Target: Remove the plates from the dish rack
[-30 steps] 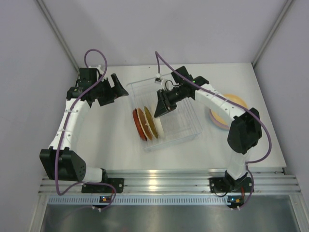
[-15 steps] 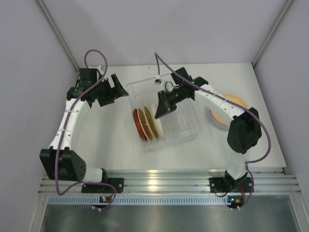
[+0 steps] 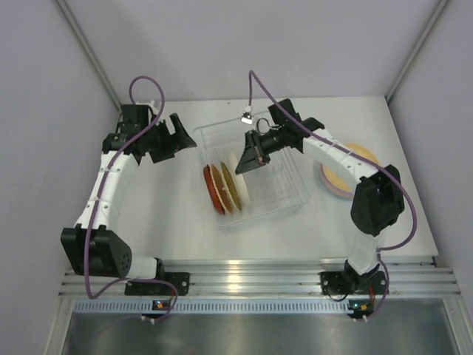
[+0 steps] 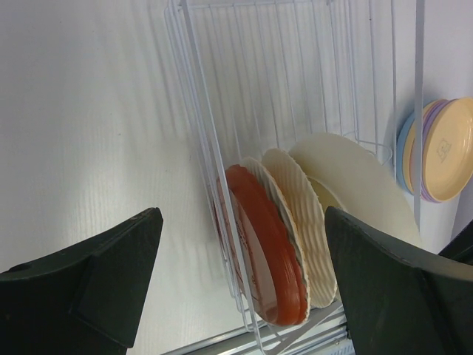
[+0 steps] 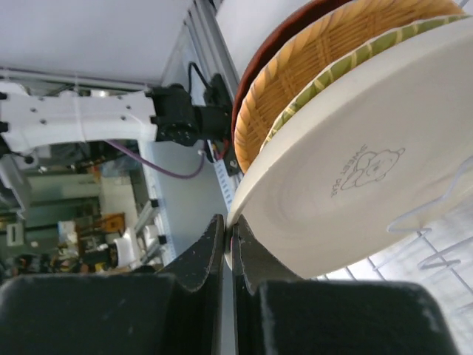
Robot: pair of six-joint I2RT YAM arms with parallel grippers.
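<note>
The clear dish rack (image 3: pixel 284 185) stands mid-table. A red plate (image 3: pixel 211 189) and a mustard woven plate (image 3: pixel 228 188) stand on edge at its near-left end. My right gripper (image 3: pixel 246 160) is shut on the rim of a cream plate (image 3: pixel 242 188) and holds it tilted beside them. In the right wrist view the jaws (image 5: pixel 233 237) pinch the cream plate (image 5: pixel 355 170), with the mustard plate (image 5: pixel 325 66) and the red plate (image 5: pixel 255 81) behind. My left gripper (image 3: pixel 179 137) is open and empty, left of the rack. Its view shows the red plate (image 4: pixel 262 251), a ribbed plate (image 4: pixel 299 222) and the cream plate (image 4: pixel 358 185).
A stack of unloaded plates (image 3: pixel 341 176), yellow-orange on top with lavender and blue below, lies on the table right of the rack, also in the left wrist view (image 4: pixel 440 148). The rack's far part (image 4: pixel 295 66) holds no plates. Walls enclose the table at the back and both sides.
My right gripper has risen and drawn back a little with the cream plate, tilting it away from the mustard plate. The left arm has not moved.
</note>
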